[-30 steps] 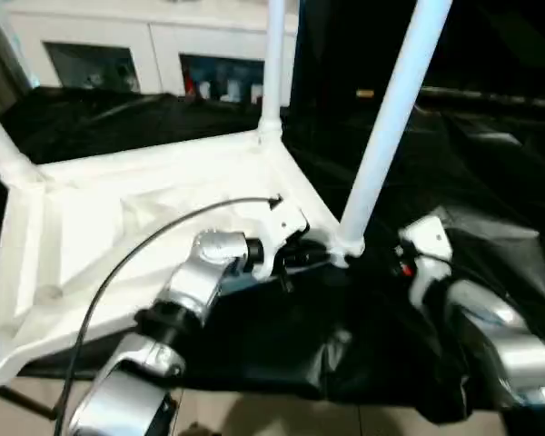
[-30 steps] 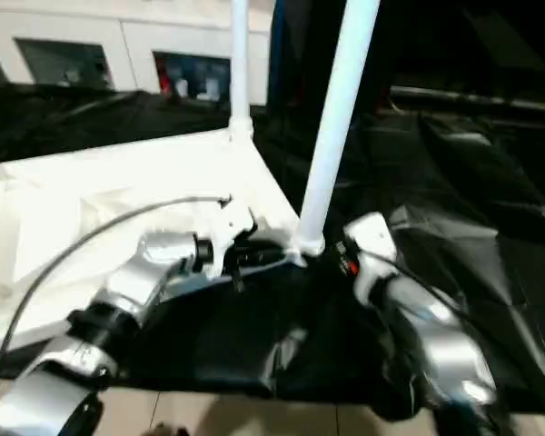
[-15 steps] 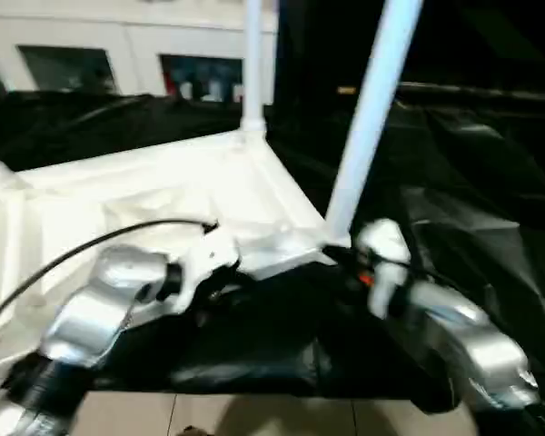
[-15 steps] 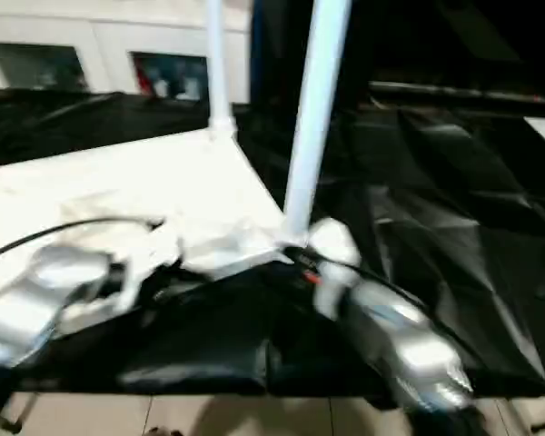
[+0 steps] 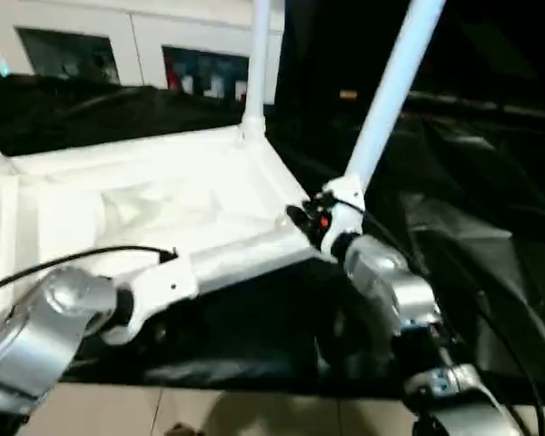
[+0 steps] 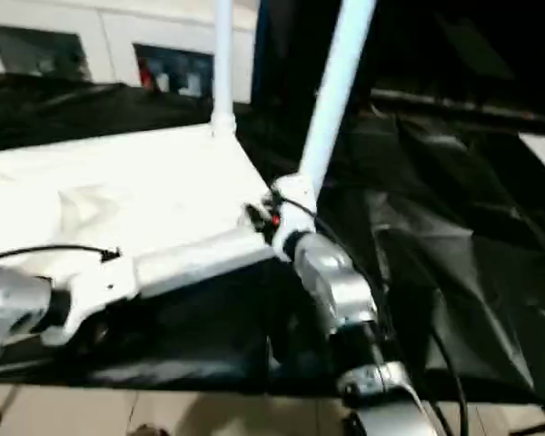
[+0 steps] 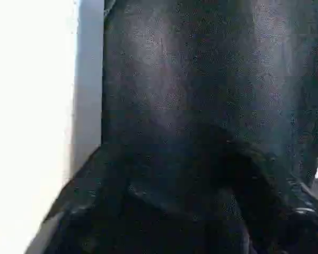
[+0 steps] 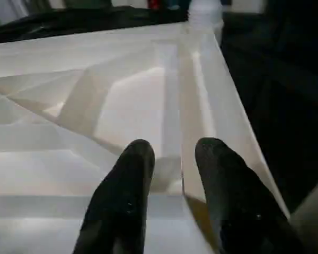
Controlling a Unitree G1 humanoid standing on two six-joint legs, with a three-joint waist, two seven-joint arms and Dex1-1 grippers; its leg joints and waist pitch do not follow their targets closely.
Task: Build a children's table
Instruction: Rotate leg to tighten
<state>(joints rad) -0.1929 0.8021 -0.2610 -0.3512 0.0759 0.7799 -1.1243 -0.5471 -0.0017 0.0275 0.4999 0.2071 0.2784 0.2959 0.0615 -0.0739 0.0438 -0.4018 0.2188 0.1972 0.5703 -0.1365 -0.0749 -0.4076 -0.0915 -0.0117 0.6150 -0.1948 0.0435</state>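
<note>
The children's table top (image 5: 118, 200) lies upside down on black cloth, white, with a raised rim. One white leg (image 5: 386, 100) stands in the near right corner socket and leans right. Another leg (image 5: 257, 64) stands in the far corner. My right gripper (image 5: 302, 218) is at the near right corner, beside the base of that leg. In the right wrist view its black fingers (image 8: 130, 196) stand apart over the inside of the table top. My left gripper (image 5: 168, 295) is low at the table's near rim, left of the corner.
A white cabinet (image 5: 136, 45) with glass-front shelves stands at the back. Crumpled black cloth (image 5: 472, 227) covers the surface to the right and front. Pale floor (image 5: 254, 413) shows at the near edge. A black cable (image 5: 64, 263) arcs over my left forearm.
My left gripper has drawn back leftward from the near right corner. My right gripper has moved in to that corner beside the leg's base. The camera has shifted too.
</note>
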